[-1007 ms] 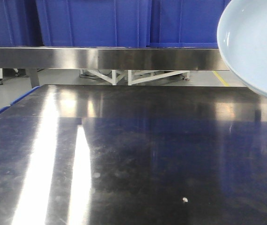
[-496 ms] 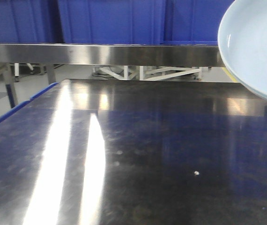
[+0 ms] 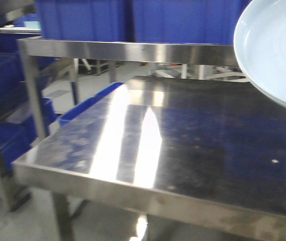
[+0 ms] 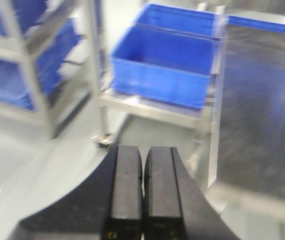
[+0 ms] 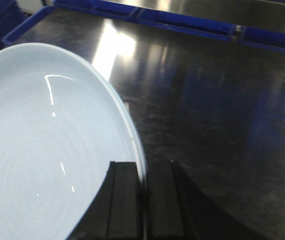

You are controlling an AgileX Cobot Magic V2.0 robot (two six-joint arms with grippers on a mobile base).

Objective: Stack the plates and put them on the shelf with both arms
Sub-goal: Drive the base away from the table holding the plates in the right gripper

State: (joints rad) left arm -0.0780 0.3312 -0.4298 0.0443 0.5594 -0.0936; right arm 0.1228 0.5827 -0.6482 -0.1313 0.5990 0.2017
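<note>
Steel fills most of the front view: a reflective table (image 3: 208, 130) with glare streaks, and behind it the shelf (image 3: 133, 51), its long flat rail crossing above the table's far edge with blue crates (image 3: 133, 20) standing on top. One plate (image 3: 278, 50) shows, pale blue-white and tilted, high at the right edge of that view and well above the table. In the right wrist view, the right gripper (image 5: 143, 167) pinches the plate (image 5: 42, 150) by its rim, one finger on each side. The left gripper (image 4: 143, 150) has its pads pressed together with nothing between them. It hangs over grey floor (image 4: 42, 170) just beside the table's corner, facing another crate (image 4: 162, 65); that view is blurred.
</note>
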